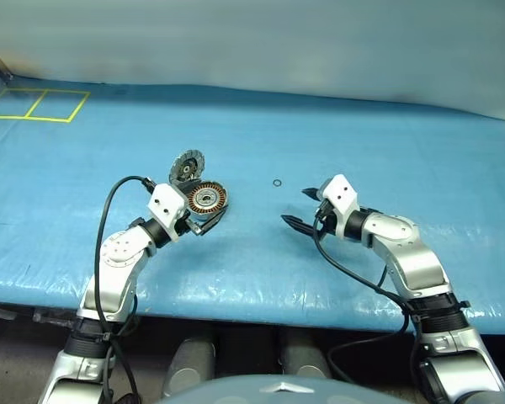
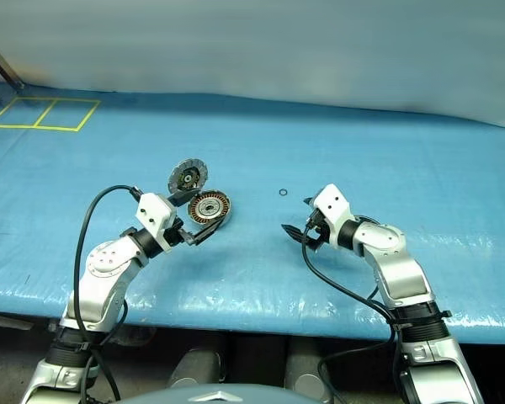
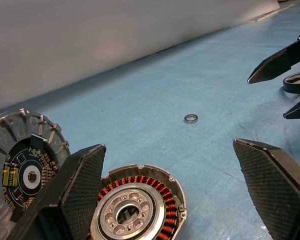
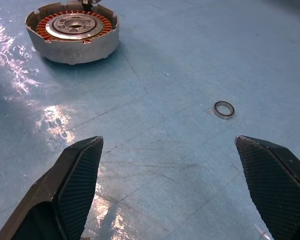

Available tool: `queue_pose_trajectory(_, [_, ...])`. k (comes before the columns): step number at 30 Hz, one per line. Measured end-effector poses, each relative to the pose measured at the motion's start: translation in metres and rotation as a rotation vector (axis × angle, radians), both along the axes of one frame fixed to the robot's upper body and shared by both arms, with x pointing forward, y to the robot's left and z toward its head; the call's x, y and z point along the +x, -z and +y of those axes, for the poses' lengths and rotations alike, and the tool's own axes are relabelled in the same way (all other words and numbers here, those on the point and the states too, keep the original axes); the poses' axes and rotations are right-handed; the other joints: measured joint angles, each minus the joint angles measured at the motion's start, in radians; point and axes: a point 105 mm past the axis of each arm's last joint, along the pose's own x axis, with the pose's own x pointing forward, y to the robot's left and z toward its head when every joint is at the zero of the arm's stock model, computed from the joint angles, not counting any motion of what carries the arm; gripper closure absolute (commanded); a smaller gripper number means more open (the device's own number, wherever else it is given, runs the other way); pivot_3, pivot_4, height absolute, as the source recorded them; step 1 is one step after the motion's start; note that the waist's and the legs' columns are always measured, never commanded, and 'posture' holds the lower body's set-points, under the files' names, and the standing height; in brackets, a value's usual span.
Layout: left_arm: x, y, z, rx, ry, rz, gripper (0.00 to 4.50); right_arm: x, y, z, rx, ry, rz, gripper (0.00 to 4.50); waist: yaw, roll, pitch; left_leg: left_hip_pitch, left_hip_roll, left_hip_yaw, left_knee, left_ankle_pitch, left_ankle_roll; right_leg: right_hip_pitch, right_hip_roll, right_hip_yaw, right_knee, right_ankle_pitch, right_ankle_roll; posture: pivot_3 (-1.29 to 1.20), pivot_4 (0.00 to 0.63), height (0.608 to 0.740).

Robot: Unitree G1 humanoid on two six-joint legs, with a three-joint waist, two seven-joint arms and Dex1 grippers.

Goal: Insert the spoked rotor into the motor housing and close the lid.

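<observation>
The motor housing (image 1: 208,199), with its copper winding ring and silver hub, lies on the blue table. Its ribbed grey lid (image 1: 186,167) stands tilted up behind it, joined at the rim and open. My left gripper (image 2: 195,215) is open, its fingers (image 3: 75,185) on either side of the housing (image 3: 135,210). To the right, my right gripper (image 1: 295,207) is open over bare table, pointing toward the housing (image 4: 72,31). A dark wheel, apparently the spoked rotor (image 3: 296,82), shows partly at the edge of the left wrist view, lying by the right gripper's fingers (image 3: 280,60).
A tiny black ring (image 1: 276,183) lies on the table between the two grippers, a little farther back. Yellow tape squares (image 1: 34,105) mark the far left corner. The table's front edge (image 1: 252,303) runs just below both arms. A pale wall stands behind the table.
</observation>
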Motion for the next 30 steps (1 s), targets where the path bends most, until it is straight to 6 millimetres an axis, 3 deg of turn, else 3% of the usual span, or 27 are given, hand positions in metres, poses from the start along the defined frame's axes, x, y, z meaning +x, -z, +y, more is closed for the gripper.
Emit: queue_pose_trajectory(30, [0.0038, -0.0041, -0.0086, 0.017, 0.023, -0.018, 0.00, -0.0019, 0.0010, 0.0030, 0.005, -0.021, 0.010, 0.04, 0.000, 0.000, 0.000, 0.000, 0.000, 0.000, 0.000, 0.000, 0.000, 0.000, 0.000, 0.000, 0.000, 0.000, 0.000, 0.00, 0.150, 0.740])
